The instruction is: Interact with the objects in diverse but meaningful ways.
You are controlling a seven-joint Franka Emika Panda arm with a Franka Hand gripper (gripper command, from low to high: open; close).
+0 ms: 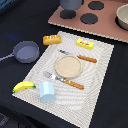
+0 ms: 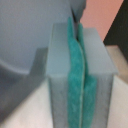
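In the wrist view my gripper is shut, its teal pads pressed together with a grey pot's thin rim between them. Behind it lie a grey rounded surface and a pink board. On the striped placemat in the exterior view sit a yellow banana, a light blue cup, an orange-brown bread loaf and a flat yellow packet. The dark grey pot rests off the mat at the exterior view's left. A grey shape at the top edge is a grey pot.
A tan plate lies mid-mat with a fork and a knife beside it. A pink stove board with dark burners and a pale bowl stands at the back.
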